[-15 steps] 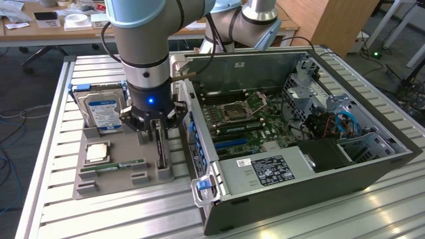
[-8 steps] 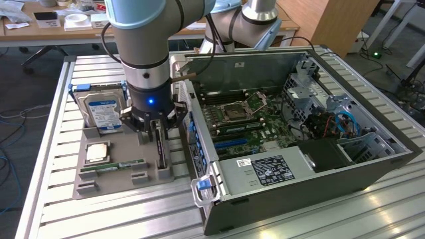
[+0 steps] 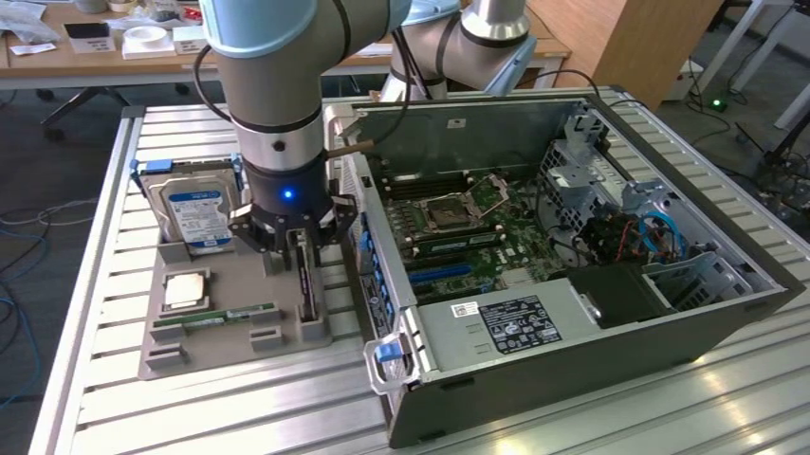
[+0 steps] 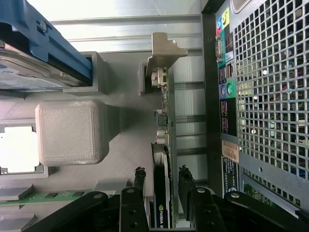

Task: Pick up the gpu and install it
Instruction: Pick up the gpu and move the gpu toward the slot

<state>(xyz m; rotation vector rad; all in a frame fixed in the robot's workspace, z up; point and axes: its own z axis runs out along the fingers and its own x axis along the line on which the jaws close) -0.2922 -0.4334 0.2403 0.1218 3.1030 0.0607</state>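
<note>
Along the grey tray's (image 3: pixel 209 355) edge nearest the open computer case (image 3: pixel 570 370), the gpu (image 3: pixel 305 284) stands on its long edge in a slot, upright and very slim. The tool (image 3: pixel 300 248) hangs straight above it on the arm, low enough that its fingers (image 4: pixel 138 180) reach down on either side of the card.

From the wrist view the jaws stand spread. One finger faces each side of the card with a sliver of gap on both sides, so it is straddled, not pinched (a small green mark on the card sits right between the fingers). The card's metal bracket (image 4: pixel 164 53) is at the end away from the tool, held in a grey post of the tray.

On the tray's side away from the case, a hard drive (image 3: pixel 196 210) with a blue-and-white label stands upright in a blue frame. A processor (image 3: pixel 186 289) lies flat on the same side of the tray, and a narrow green memory stick (image 3: pixel 234 313) lies just beside it.

The tray rests on a slatted aluminium bench (image 3: pixel 190 417), just beside the case, whose side is open to the motherboard (image 3: pixel 469 232).
</note>
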